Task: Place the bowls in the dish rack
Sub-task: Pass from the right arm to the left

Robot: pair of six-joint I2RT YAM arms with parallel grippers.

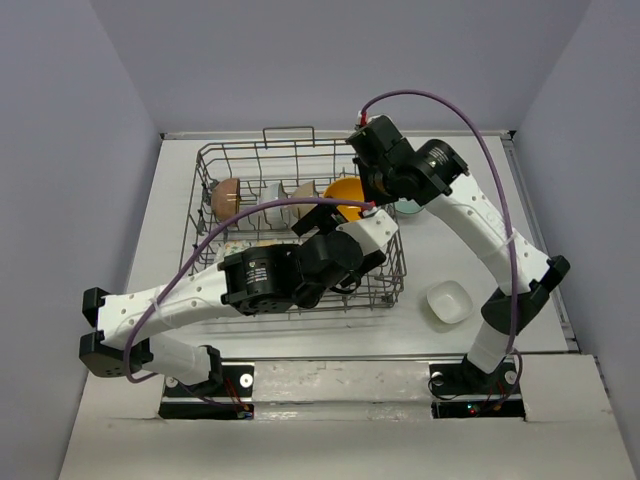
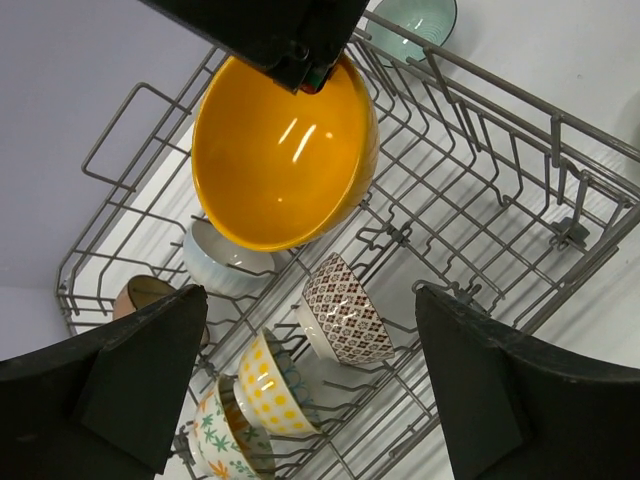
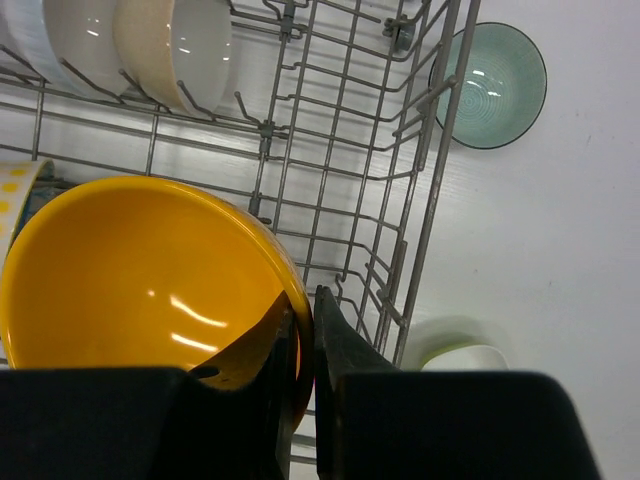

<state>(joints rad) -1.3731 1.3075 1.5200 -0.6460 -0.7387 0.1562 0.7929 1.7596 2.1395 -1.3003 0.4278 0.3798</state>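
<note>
The dish rack (image 1: 232,150) sits mid-table. My right gripper (image 3: 306,335) is shut on the rim of an orange-yellow bowl (image 3: 140,280), holding it tilted above the rack's tines near the right wall. My left gripper (image 2: 310,395) hovers open and empty over the rack's front. Below it stand a red-brown patterned bowl (image 2: 348,312), a yellow-dotted bowl (image 2: 262,385) and a floral bowl (image 2: 222,435) on edge. Farther back are a pale bowl (image 2: 225,262) and a brown bowl (image 2: 143,293). A pale teal bowl (image 3: 490,85) and a squarish white bowl (image 1: 447,302) rest on the table outside the rack.
The left arm (image 1: 190,295) stretches across the rack's front edge. The right arm (image 1: 490,240) arches over the table to the rack's right. Two cream bowls (image 3: 150,40) lean in the back row. Bare tines (image 2: 470,200) fill the rack's right part.
</note>
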